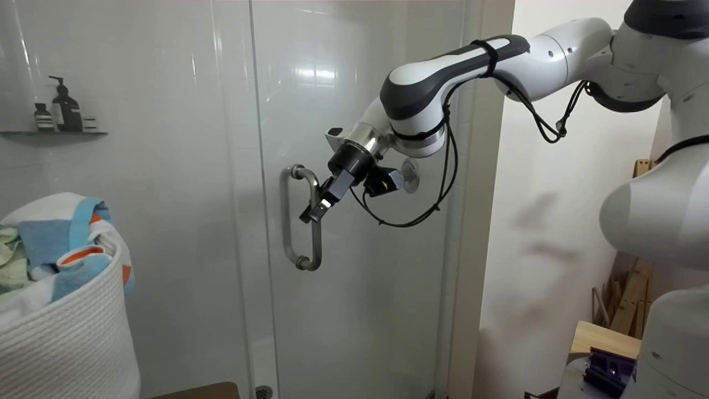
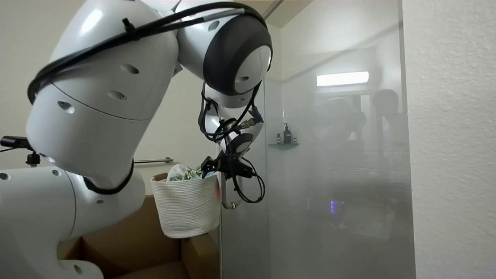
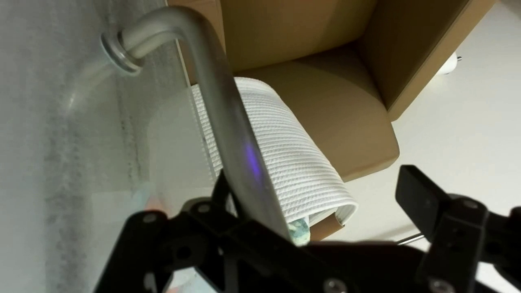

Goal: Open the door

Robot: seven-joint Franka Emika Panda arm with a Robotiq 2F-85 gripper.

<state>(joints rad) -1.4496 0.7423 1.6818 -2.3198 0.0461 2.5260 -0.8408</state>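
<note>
The door (image 1: 360,299) is a tall clear glass shower door and looks closed or nearly so in an exterior view. It also shows in an exterior view (image 2: 333,240) and fills the left of the wrist view (image 3: 24,122). Its silver bar handle (image 1: 317,244) stands upright near the door's free edge. My gripper (image 1: 314,213) is at the upper half of the handle. In the wrist view my gripper (image 3: 317,185) is open. The handle (image 3: 220,106) crosses in front of the left finger, partly hiding its tip; contact cannot be told. The right finger is well apart from it.
A white woven basket (image 1: 72,343) with towels stands beside the door's handle side, on a brown chair (image 2: 135,232). A corner shelf (image 1: 52,133) with bottles is behind the glass. Black cables (image 1: 410,224) loop below the wrist near the glass. A wall (image 1: 520,249) borders the other side.
</note>
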